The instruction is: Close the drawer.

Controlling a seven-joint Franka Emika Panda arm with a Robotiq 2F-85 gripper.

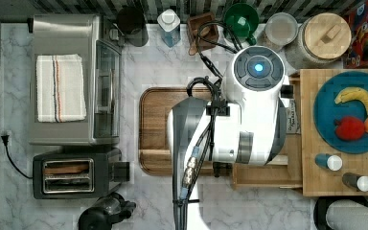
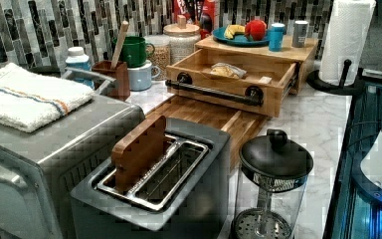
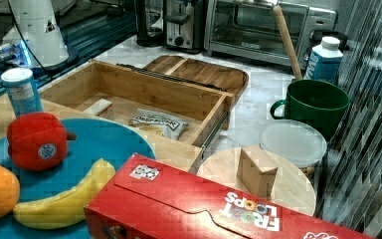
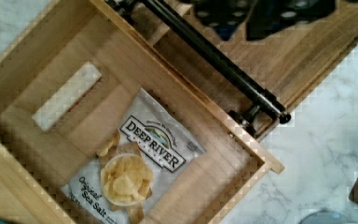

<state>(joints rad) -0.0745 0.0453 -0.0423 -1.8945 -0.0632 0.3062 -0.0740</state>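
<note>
The light-wood drawer (image 2: pixel 224 97) stands pulled out from its low wooden cabinet (image 2: pixel 306 52), its black bar handle (image 2: pixel 214 92) facing the brown tray. In the right view the drawer (image 3: pixel 149 92) lies open with a chip bag (image 3: pixel 159 122) and a small pale block (image 3: pixel 99 107) inside. My arm (image 1: pixel 249 110) hangs over the drawer (image 1: pixel 268 177) in the top view and hides most of it. In the wrist view the drawer (image 4: pixel 186 98), its handle (image 4: pixel 214 56) and the chip bag (image 4: pixel 144 154) lie below the camera; my gripper (image 4: pixel 249 14) is a dark blur beyond the handle, over the tray.
A darker brown tray (image 2: pixel 214 117) lies on the marble counter right in front of the drawer. A toaster (image 1: pixel 76 172), a toaster oven (image 1: pixel 67 79) and a French press (image 2: pixel 273 184) stand beyond it. A blue plate (image 1: pixel 323 112) of fruit sits on the cabinet top.
</note>
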